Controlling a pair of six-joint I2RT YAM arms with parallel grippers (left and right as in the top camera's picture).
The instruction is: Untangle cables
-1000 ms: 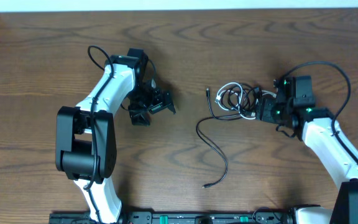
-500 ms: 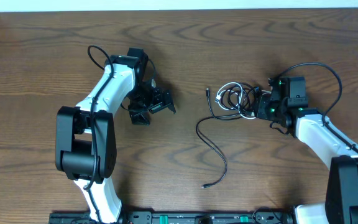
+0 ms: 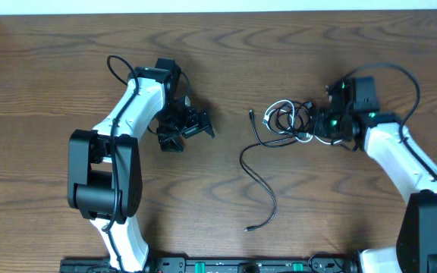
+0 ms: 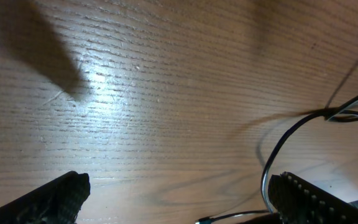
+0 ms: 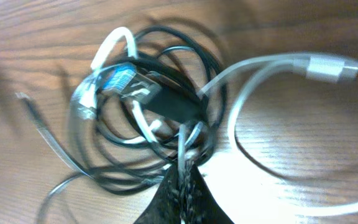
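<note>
Right gripper (image 3: 327, 126): pressed together on strands at the near edge of the tangle (image 3: 289, 119); which cord is pinched cannot be told.
Tangle: bunched directly ahead of the right fingertips, with the white cable (image 5: 322, 68) looped through it.
Black cable tail (image 3: 258, 176): trailed out beyond the tangle, away from the right gripper.
Left gripper (image 3: 183, 130): spread wide, well apart from the tangle.
Nearer arm: the right, as judged.

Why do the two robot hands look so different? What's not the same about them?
The left gripper is wide open, while the right gripper is pinched shut. The left gripper holds nothing and hangs over bare table, away from the cords. The right gripper grips strands in the tangle of cables. Both are black and have two fingers.
</note>
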